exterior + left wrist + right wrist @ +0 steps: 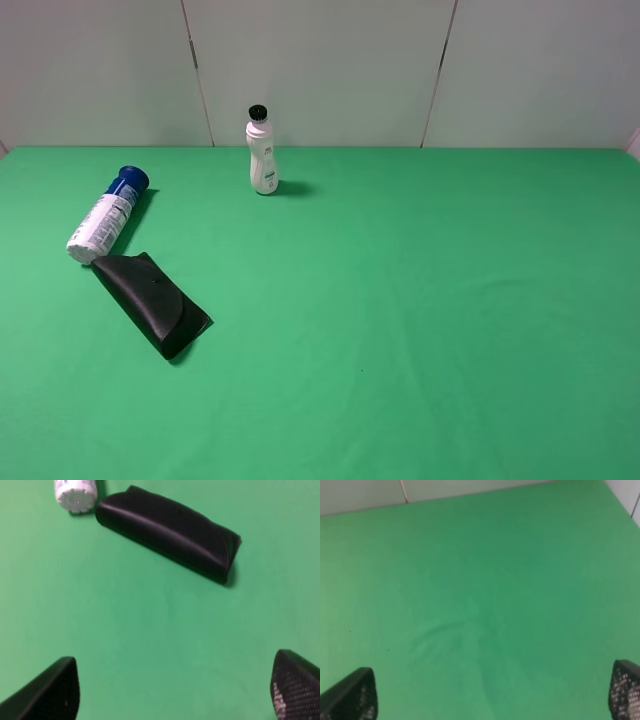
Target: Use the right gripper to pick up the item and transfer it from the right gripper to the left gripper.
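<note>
The item, a can [105, 217] with a blue cap and white printed body, lies on its side at the left of the green table, its white base touching a flat black case. Its base also shows in the left wrist view [75, 493]. Neither arm shows in the exterior high view. My left gripper [175, 692] is open and empty, fingertips [50, 692] wide apart above bare cloth short of the case. My right gripper [492, 692] is open and empty over bare green cloth, with no object in its view.
A flat black pouch-like case [152, 303] lies beside the can; it also shows in the left wrist view [170, 532]. A small white bottle with a black cap [262, 152] stands upright at the back. A grey panelled wall [320, 70] bounds the table's far edge.
</note>
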Controlling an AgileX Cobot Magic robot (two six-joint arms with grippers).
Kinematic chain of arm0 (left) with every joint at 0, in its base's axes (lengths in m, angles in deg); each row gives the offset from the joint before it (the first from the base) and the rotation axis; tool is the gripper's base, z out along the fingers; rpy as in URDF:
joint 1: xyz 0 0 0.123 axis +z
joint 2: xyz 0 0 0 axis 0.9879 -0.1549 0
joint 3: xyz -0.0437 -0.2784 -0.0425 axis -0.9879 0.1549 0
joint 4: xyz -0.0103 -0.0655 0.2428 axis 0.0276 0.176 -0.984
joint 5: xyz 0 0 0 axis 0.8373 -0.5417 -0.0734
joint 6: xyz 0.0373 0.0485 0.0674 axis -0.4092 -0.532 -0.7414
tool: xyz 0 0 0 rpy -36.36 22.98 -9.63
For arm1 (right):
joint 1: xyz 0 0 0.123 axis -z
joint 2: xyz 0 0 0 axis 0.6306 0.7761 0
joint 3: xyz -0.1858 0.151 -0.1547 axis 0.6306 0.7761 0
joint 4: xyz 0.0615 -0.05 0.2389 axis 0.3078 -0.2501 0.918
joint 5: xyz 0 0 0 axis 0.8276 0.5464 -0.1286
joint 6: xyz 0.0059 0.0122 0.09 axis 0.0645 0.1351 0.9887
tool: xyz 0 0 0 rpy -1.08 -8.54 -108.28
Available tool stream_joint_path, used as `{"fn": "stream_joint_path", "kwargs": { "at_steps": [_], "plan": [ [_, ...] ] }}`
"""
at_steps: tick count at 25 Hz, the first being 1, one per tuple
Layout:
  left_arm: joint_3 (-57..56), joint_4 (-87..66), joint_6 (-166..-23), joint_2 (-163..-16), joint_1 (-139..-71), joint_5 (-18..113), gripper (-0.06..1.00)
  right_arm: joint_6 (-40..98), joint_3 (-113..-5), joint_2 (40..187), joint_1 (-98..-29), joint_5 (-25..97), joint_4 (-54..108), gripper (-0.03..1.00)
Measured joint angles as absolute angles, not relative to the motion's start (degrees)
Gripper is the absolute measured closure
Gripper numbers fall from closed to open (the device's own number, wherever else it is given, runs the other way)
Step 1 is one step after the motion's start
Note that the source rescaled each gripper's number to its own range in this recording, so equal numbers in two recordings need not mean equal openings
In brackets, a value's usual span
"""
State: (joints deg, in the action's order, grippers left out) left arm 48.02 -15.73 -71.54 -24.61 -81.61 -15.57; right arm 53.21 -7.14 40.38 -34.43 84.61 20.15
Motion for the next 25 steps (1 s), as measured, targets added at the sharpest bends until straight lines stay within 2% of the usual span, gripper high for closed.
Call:
{"fn": "stream_joint_path", "kwargs": {
  "at_steps": [11,17,25],
  "plan": [
    [50.31,-14.23,-69.56,-24.41,-81.61,-10.41,0.25,53.21,-7.14,40.38,-34.43,84.61,20.15,-0.03],
    [50.37,-14.3,-69.67,-16.6,-81.61,-10.0,0.25,53.21,-7.14,40.38,-34.43,84.61,20.15,-0.03],
    [50.37,-15.82,-70.05,-15.96,-81.61,-9.96,0.25,53.21,-7.14,40.38,-34.43,84.6,20.15,-0.03]
  ]
}}
